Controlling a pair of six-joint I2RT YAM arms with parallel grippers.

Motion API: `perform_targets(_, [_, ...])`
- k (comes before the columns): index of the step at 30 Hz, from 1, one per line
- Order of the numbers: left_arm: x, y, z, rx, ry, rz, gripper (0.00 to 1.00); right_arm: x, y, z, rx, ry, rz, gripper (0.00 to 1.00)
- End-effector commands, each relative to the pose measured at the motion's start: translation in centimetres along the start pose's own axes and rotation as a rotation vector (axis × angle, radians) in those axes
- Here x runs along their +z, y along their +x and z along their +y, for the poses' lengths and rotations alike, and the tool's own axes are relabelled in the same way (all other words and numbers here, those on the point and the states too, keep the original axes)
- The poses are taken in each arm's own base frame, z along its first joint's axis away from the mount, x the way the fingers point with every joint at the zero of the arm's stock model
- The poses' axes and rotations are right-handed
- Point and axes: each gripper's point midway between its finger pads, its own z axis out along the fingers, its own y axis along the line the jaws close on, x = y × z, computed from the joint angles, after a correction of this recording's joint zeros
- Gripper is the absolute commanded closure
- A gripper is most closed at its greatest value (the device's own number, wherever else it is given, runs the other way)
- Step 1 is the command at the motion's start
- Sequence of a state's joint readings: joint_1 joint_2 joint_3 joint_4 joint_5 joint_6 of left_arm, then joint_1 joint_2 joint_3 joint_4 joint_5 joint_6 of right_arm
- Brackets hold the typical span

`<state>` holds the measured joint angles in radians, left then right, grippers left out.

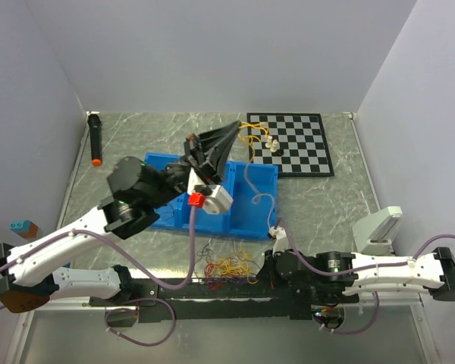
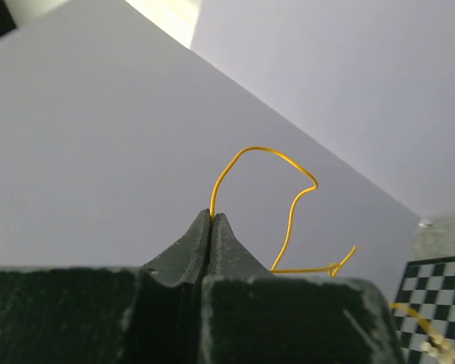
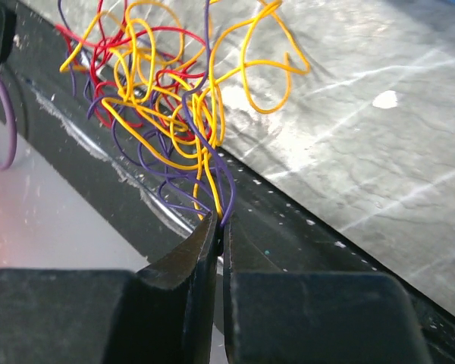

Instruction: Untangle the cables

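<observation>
The cables form a tangle (image 1: 229,267) of thin yellow, red and purple strands at the table's front edge, seen close up in the right wrist view (image 3: 159,98). My right gripper (image 3: 221,221) is shut on purple and yellow strands at the tangle's near side; from above it sits just right of the tangle (image 1: 267,262). A single yellow cable (image 2: 288,163) curls up from my left gripper (image 2: 212,214), which is shut on its end. That gripper is raised over the blue tray, tips near the chessboard's left edge (image 1: 237,127), with the yellow cable (image 1: 252,139) hanging in the air.
A blue tray (image 1: 254,178) lies mid-table under the left arm. A chessboard (image 1: 296,144) with small white pieces (image 1: 271,144) is at the back right. A black marker with an orange tip (image 1: 95,136) lies at the back left. A white object (image 1: 379,227) stands at the right.
</observation>
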<state>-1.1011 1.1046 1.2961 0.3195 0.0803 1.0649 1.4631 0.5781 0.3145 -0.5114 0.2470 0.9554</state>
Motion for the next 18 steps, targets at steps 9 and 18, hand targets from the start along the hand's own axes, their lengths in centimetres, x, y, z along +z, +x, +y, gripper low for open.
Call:
perform_targets(9, [3.1, 4.2, -4.5, -0.147, -0.047, 0.02, 0.99, -1.0, -1.1, -1.8, 0.091, 0.017, -0.135, 1.0])
perform_targets(18, [4.8, 7.2, -4.2, -0.142, -0.108, 0.052, 0.99, -0.8, -1.1, -1.1, 0.049, 0.005, -0.121, 1.0])
